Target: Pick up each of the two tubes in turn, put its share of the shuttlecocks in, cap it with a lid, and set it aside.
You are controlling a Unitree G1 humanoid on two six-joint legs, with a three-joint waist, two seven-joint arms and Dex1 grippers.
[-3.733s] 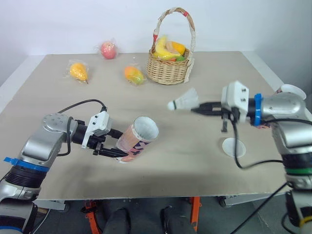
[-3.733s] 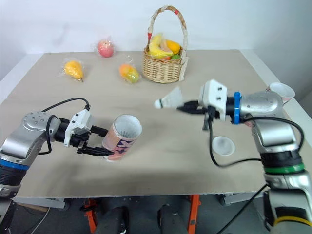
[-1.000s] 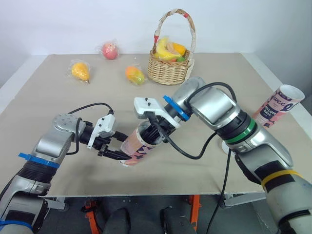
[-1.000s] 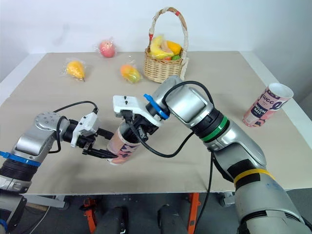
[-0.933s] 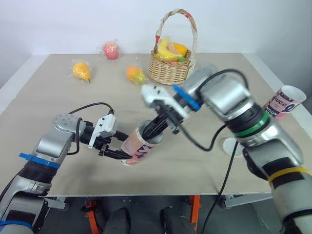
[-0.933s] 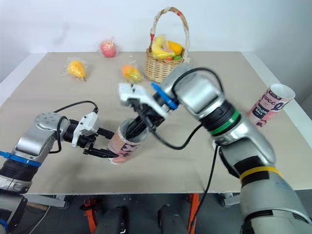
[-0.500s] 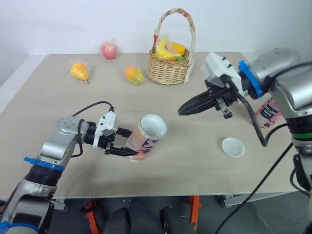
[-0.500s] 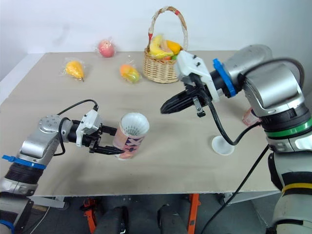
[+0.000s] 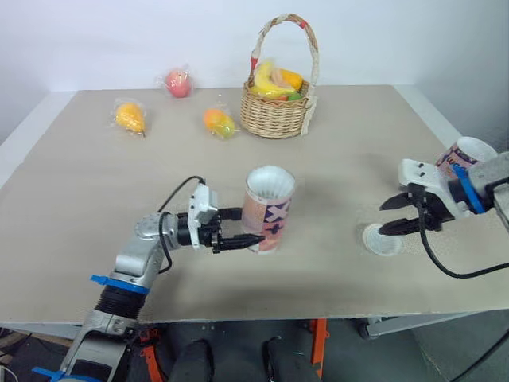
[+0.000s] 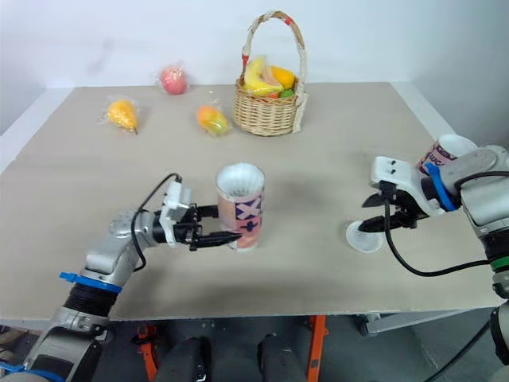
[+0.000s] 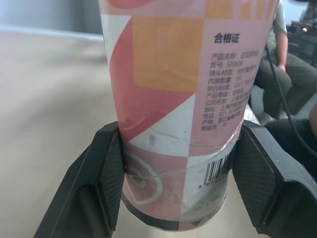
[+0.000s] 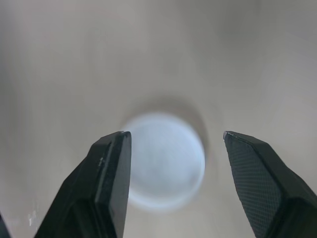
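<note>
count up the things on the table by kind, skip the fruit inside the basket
tubes: 2 (upright tube, tube at right edge)
lid: 1
basket: 1
loose wrapped fruits: 3 (red fruit, yellow fruit, orange fruit)
total: 7

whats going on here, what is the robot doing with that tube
The left gripper is shut on a pink patterned tube, holding it upright near the front of the table; its top is not yet capped. The right gripper is open and hovers over a white lid lying on the table, probably about to pick it up. A second tube stands behind the right arm.
</note>
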